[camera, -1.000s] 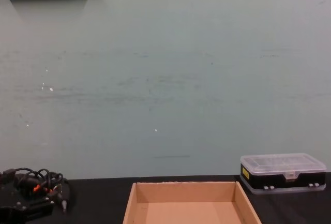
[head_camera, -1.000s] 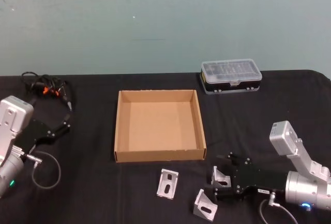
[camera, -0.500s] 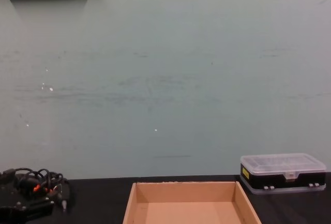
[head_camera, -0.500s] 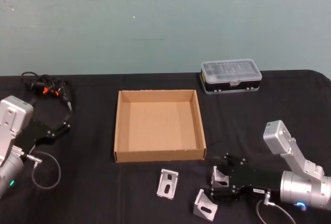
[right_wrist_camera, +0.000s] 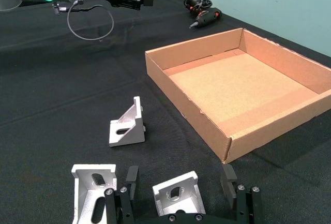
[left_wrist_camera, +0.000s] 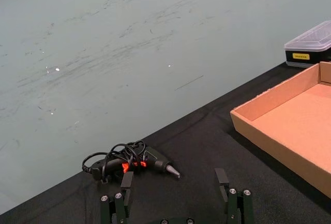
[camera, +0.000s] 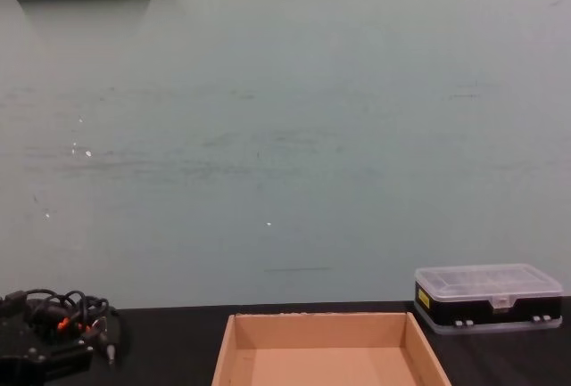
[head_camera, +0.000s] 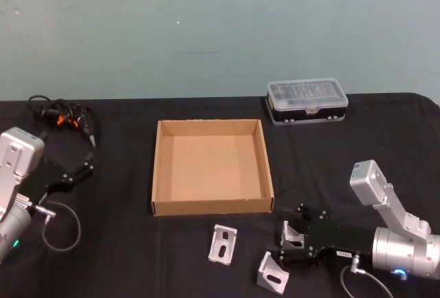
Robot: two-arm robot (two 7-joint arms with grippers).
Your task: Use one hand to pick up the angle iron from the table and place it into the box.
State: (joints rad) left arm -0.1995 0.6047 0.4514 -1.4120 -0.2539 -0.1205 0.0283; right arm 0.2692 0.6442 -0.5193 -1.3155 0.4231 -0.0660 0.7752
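Note:
Three silver angle irons lie on the black table (head_camera: 124, 243) in front of the tan cardboard box (head_camera: 159, 167). One angle iron (head_camera: 294, 237) (right_wrist_camera: 175, 192) sits between the fingers of my right gripper (head_camera: 283, 243) (right_wrist_camera: 179, 175), which is open and low over the table. The other two angle irons (head_camera: 223, 244) (head_camera: 273, 270) lie free just to its left; the right wrist view shows them as well (right_wrist_camera: 126, 129) (right_wrist_camera: 93, 188). The box (right_wrist_camera: 243, 81) holds nothing. My left gripper (head_camera: 88, 167) (left_wrist_camera: 174, 178) is parked open at the table's left.
A black plastic case with a clear lid (head_camera: 306, 101) (camera: 488, 297) stands behind the box to the right. A black tool with a coiled cable (head_camera: 63, 118) (left_wrist_camera: 132, 161) lies at the back left. A teal wall closes off the far side.
My right arm has shifted slightly to the left, bringing its open fingers further around the angle iron. The left arm has not moved.

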